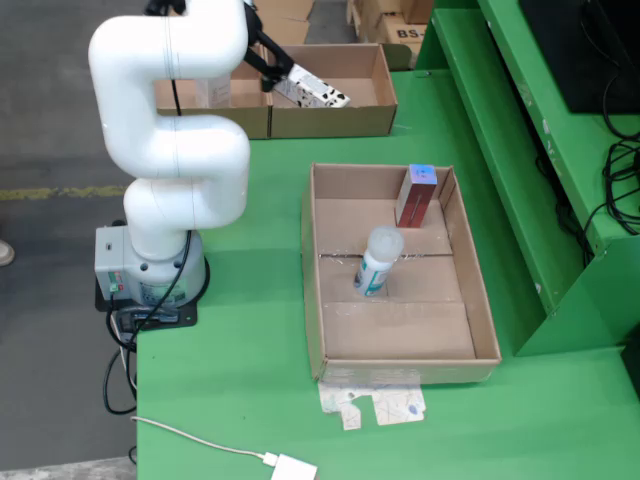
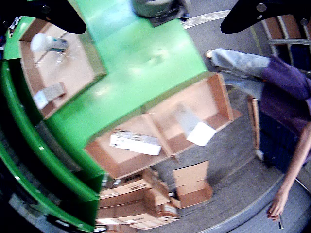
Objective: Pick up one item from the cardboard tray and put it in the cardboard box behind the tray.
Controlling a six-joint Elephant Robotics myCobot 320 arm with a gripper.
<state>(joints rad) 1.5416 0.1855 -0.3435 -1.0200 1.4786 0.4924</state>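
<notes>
"BS" on background carton (image 1: 408, 33)

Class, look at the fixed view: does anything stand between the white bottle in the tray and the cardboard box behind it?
Nothing visible does. Only bare green table separates the white bottle from the cardboard box, beyond the tray's low wall.

Fixed view looked down from high front at green table (image 1: 250, 350); gripper camera looked down, rotated, from above. Both shared tray (image 1: 330, 340) (image 2: 92, 63) and rear box (image 1: 370, 120) (image 2: 221, 97).

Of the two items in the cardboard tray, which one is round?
The white bottle with the rounded cap, mid-tray; the red rectangular carton stands at the far wall.
</notes>
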